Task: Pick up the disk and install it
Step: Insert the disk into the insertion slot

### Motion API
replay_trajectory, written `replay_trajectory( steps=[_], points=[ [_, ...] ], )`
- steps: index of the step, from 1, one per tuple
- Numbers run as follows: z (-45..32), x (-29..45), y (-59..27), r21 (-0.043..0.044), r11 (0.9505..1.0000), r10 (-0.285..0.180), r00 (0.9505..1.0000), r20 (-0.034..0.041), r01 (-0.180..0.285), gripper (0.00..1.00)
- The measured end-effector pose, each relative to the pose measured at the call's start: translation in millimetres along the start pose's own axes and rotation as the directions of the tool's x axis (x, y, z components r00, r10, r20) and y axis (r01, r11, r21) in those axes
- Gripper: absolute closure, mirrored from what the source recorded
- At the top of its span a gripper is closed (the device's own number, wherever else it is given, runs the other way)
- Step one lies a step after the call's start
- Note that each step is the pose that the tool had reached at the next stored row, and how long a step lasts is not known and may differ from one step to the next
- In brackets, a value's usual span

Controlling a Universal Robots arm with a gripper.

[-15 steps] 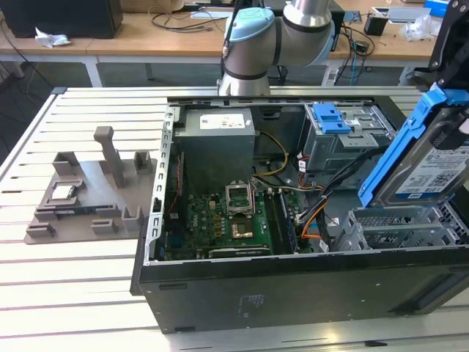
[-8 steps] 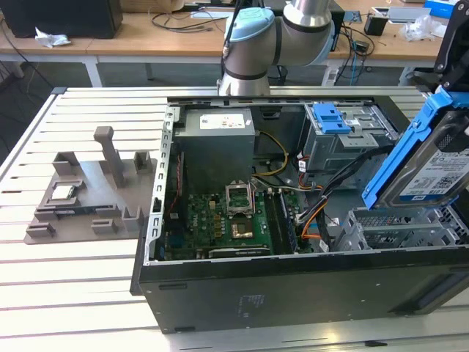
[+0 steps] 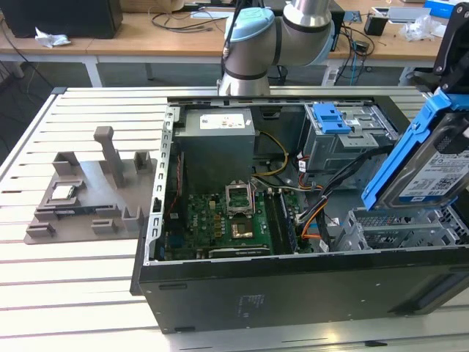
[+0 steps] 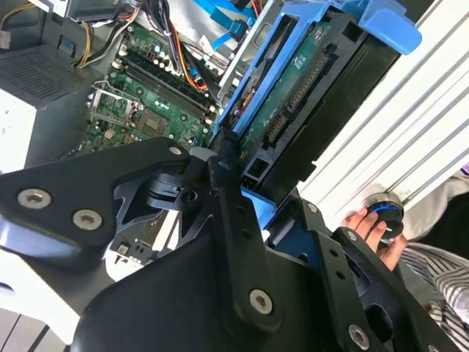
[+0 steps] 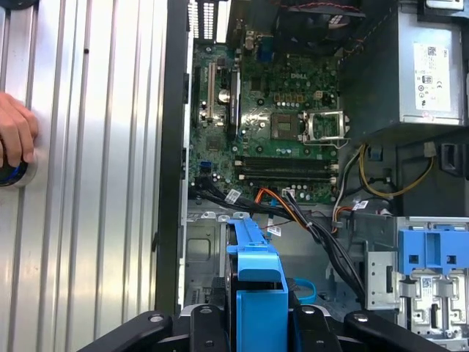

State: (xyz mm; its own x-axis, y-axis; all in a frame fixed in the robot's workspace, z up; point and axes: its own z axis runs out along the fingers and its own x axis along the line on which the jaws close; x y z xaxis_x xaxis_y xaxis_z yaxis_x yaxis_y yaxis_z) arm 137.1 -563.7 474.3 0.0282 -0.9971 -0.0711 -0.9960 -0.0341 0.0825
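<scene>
In the exterior view the open computer case fills the centre. At the exterior view's right the disk hangs tilted above a drive cage, picked up, not yet installed. The fingers are clamped on it.

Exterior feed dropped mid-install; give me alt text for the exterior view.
The end effector holds the disk tilted above the open computer case, at the exterior view's right. The motherboard lies exposed inside; a grey fixture sits on the slatted table at the view's left.
</scene>
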Motion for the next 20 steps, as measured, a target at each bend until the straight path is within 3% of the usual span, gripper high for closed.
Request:
replay_trajectory(
  steps=[6, 11, 15, 20],
  points=[
    [4.4, 0.3, -0.4, 0.0000, 1.0000, 0.000, 1.0000, -0.0002, 0.000, 0.64],
    [12.6, -0.5, -2.4, -0.0001, 1.0000, 0.002, 1.0000, -0.0019, -0.002, 0.64],
    [16.4, -6.3, -4.6, -0.0001, 1.0000, 0.007, 0.9999, -0.0146, -0.007, 0.64],
    [19.9, -14.2, -8.6, -0.0003, 0.9999, 0.013, 0.9991, -0.0400, -0.013, 0.64]
  ],
)
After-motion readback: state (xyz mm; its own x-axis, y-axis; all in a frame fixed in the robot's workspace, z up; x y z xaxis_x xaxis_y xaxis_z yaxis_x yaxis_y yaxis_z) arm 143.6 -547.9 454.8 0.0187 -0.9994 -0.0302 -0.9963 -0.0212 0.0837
